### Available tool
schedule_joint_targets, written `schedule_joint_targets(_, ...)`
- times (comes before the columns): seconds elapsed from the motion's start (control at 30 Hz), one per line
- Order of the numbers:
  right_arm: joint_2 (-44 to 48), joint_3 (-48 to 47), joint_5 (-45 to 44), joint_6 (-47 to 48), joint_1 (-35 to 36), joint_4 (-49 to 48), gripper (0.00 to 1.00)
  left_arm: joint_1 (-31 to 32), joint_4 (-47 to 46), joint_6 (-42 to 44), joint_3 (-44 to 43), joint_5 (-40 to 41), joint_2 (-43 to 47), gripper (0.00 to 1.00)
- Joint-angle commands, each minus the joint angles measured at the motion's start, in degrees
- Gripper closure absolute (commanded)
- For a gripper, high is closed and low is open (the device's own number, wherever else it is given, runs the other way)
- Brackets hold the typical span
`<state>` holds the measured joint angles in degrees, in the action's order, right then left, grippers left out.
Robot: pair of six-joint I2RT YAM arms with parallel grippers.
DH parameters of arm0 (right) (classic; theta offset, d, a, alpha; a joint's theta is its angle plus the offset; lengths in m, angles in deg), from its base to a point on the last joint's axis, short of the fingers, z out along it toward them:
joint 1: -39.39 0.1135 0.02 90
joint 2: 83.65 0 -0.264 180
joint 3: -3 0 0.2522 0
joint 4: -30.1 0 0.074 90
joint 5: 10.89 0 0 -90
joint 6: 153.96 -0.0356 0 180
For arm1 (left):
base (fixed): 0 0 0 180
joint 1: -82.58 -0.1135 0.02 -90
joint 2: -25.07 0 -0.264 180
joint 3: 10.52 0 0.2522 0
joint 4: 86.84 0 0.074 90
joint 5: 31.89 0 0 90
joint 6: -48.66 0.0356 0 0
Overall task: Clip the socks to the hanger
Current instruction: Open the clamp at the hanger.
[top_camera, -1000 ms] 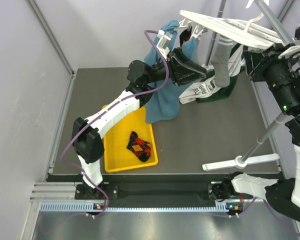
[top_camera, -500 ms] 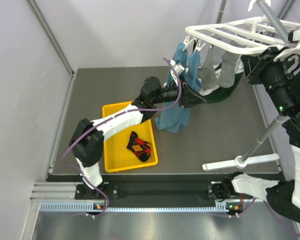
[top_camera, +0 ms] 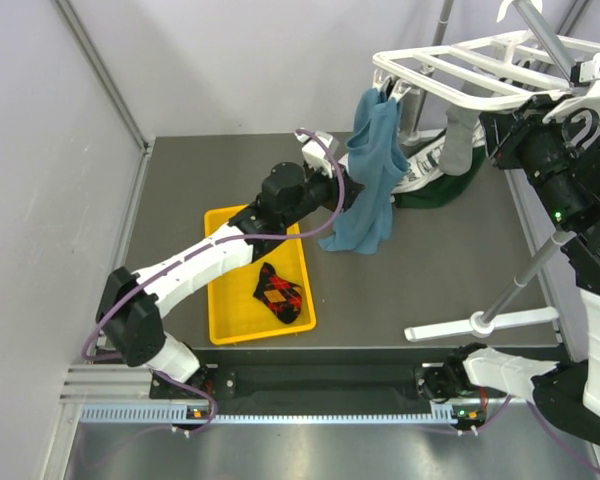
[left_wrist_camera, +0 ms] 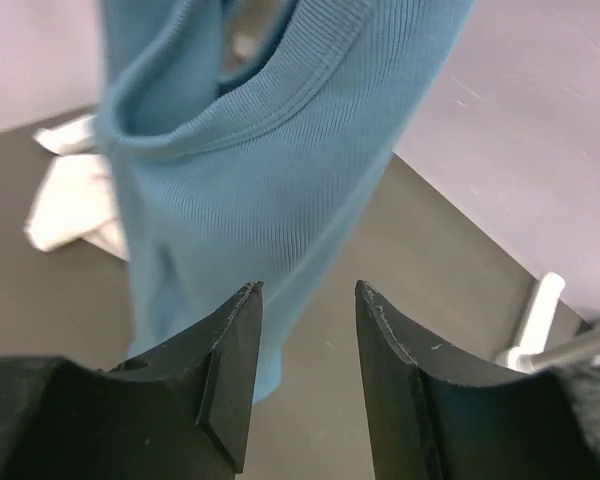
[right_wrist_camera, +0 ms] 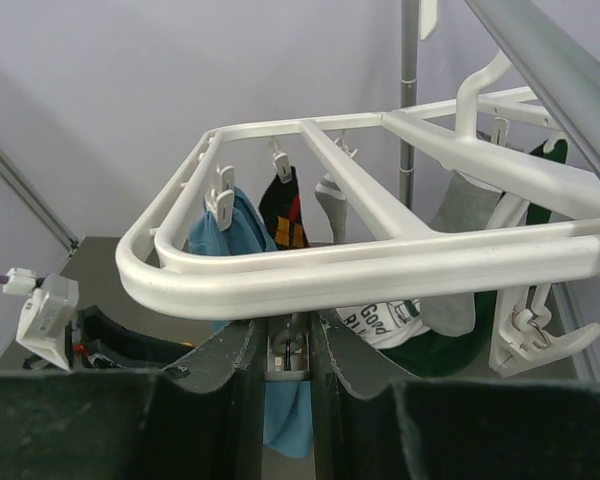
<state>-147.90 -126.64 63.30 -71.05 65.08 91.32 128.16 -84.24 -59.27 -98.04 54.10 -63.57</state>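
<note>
The white hanger (top_camera: pixel 450 62) hangs at the back right, and the right wrist view shows it from close by (right_wrist_camera: pixel 380 262). A blue cloth (top_camera: pixel 372 170), an argyle sock (right_wrist_camera: pixel 284 210) and grey socks (top_camera: pixel 458 140) hang from its clips. A second argyle sock (top_camera: pixel 278 293) lies in the yellow tray. My left gripper (top_camera: pixel 342 193) is open and empty just left of the blue cloth (left_wrist_camera: pixel 260 150), with its fingertips (left_wrist_camera: pixel 242 300) near the cloth's middle. My right gripper (right_wrist_camera: pixel 288 340) is shut on a small clip (right_wrist_camera: pixel 288 358) under the hanger's front bar.
The yellow tray (top_camera: pixel 230 300) sits at the front left of the table. A white printed cloth (top_camera: pixel 420 175) and a dark green cloth (top_camera: pixel 450 188) hang from the hanger. The grey stand pole (top_camera: pixel 535 265) and its white base (top_camera: pixel 480 322) stand at the right.
The hanger has swung from a tilt to level. My left gripper has drawn back to the left, away from the hanging blue cloth. The right gripper stays on the hanger.
</note>
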Motion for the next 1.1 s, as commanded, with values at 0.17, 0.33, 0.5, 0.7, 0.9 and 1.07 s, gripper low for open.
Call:
schedule_joint_targets(0.17, 0.09, 0.82, 1.57, -1.43, -0.20, -0.79, 1.00, 0.73, -11.85, 1.51, -4.70, -25.71, 2.26, 0.46)
schedule_joint_targets(0.33, 1.14, 1.79, 3.94, -3.45, -0.20, -0.62, 1.00, 3.63, -21.87, -8.05, -13.94, -30.79, -4.60, 0.40)
schedule_joint_targets(0.5, 2.20, 3.46, 6.14, -3.89, -0.20, -0.88, 1.00, 4.43, -27.32, -20.10, -28.35, -32.46, -15.41, 0.42)
schedule_joint_targets(0.7, 4.04, 5.57, 6.85, -3.89, -0.20, -2.11, 1.00, 5.74, -28.48, -24.17, -35.22, -30.71, -20.34, 0.37)
schedule_joint_targets(0.9, 4.48, 6.89, 7.64, -3.80, -0.29, -2.29, 1.00, 5.92, -32.76, -26.53, -37.78, -32.28, -22.89, 0.36)
schedule_joint_targets(1.07, 4.75, 7.42, 7.81, -3.63, -0.21, -2.20, 1.00, 6.53, -35.43, -25.67, -39.00, -35.71, -23.59, 0.35)
